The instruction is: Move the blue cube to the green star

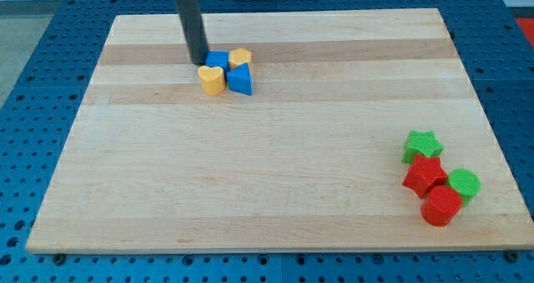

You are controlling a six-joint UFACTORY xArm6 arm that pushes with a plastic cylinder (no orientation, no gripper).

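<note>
A blue cube [217,59] sits near the view's top, left of centre, in a tight cluster with a yellow heart [212,80], a yellow block [240,57] and another blue block [240,80]. My tip [200,62] rests on the board just left of the blue cube, touching or almost touching it. The green star [421,144] lies far off at the view's lower right.
A red star [425,176], a red cylinder [440,206] and a green cylinder [463,184] crowd just below the green star. The wooden board [267,183] ends close to them at the right and bottom edges.
</note>
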